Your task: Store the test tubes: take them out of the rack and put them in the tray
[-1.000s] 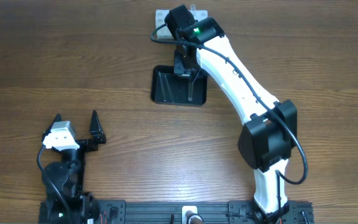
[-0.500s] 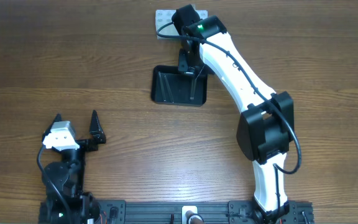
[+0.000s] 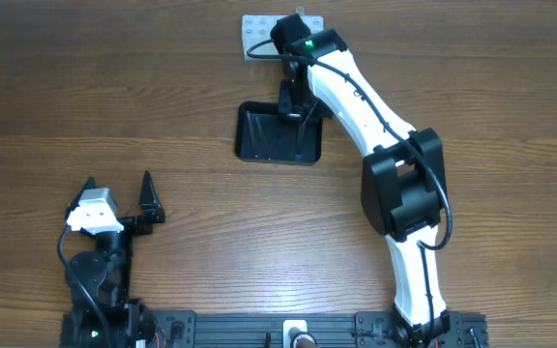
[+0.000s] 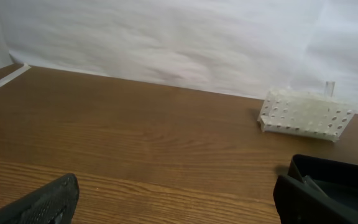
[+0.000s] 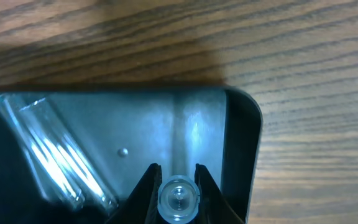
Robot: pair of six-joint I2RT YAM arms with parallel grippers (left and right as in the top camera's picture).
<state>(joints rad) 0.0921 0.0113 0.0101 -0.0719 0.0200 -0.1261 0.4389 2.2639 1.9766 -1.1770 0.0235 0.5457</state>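
Black tray (image 3: 244, 135), white rack (image 3: 259, 26) dotted with holes, clear glass test tubes (image 5: 53, 157), all on a brown wood-grain counter (image 3: 114, 97).

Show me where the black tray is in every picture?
Top view: the tray sits upper middle, just below the white rack.
Left wrist view: the tray lies nearer than the rack.
Right wrist view: the tray lies under the right tool, which grips a tube.
Shared landmark: the wooden table.
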